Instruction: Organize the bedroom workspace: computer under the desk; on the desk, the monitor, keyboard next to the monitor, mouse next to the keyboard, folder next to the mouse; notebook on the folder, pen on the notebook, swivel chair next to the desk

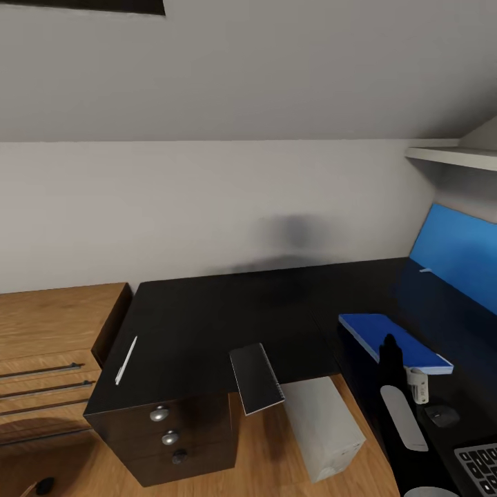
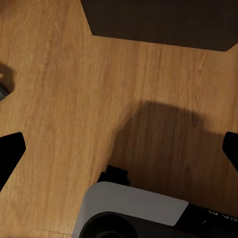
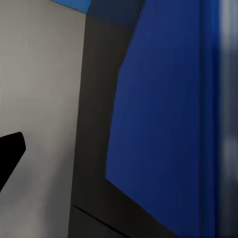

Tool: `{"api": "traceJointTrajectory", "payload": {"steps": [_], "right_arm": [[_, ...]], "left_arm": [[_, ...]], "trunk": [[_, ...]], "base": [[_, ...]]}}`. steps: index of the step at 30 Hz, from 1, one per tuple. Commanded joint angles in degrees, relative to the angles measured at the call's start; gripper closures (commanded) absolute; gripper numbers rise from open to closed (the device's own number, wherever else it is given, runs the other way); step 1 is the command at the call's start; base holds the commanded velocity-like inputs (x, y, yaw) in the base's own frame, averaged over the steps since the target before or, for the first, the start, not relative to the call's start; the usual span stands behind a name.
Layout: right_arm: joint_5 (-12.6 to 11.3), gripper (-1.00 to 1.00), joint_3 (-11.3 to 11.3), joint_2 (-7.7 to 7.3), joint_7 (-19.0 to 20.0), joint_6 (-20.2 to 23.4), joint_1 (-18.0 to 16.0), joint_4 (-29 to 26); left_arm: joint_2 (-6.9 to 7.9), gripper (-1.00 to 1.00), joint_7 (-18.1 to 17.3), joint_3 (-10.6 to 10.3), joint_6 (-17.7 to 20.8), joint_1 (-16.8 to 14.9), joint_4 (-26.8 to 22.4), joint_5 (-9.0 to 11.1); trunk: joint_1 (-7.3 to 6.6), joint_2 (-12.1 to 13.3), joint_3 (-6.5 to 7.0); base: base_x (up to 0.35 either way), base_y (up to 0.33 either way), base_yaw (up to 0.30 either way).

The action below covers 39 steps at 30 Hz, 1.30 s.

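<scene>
Two tools are showing. The left tool (image 2: 119, 148) is hanging released over the wooden floor (image 2: 59, 99), with its two black fingertips (image 2: 11, 148) standing wide apart.

Nearest in the head view, the keyboard (image 1: 480, 464) is lying at the right corner of the bench (image 1: 207, 310), and the mouse (image 1: 442, 415) is sitting just beyond it. The computer (image 1: 323, 428) is standing on the floor under the bench edge.

The right tool (image 1: 390, 344) is hovering over the near part of the folder (image 1: 386, 335). In the right wrist view, its one visible fingertip (image 3: 10, 151) is sitting far to the side, so it looks released and is grasping nothing. The folder is lying flat on the right wing, with its long axis going from far left to near right.

The notebook (image 1: 255, 378) is lying at the front edge, with its long axis pointing near to far and its near end sticking out over the edge. The pen (image 1: 126, 359) is lying along the left edge and pointing away, a little to the right.

Beyond, the blue back panel (image 1: 459, 248) is rising at the right, and a wooden dresser (image 1: 48, 331) is standing to the left.
</scene>
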Motion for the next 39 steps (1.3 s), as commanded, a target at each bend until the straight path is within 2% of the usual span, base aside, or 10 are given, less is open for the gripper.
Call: {"api": "traceJointTrajectory", "payload": {"steps": [1,39], "right_arm": [[-0.46,-1.00,-0.02,0.03,-0.04,-0.18,-0.03,-0.07],[-0.38,-1.00,0.02,0.02,-0.04,-0.17,-0.03,-0.07]], "left_arm": [[-0.01,-1.00,0.15,-0.07,-0.18,-0.03,0.04,0.18],[-0.01,-1.00,0.15,-0.07,-0.27,-0.03,0.03,0.16]], "trunk": [[0.00,-0.03,-0.06],[0.00,-0.03,-0.06]], "base": [[0.000,0.000,0.000],[-0.067,0.000,0.000]]}}
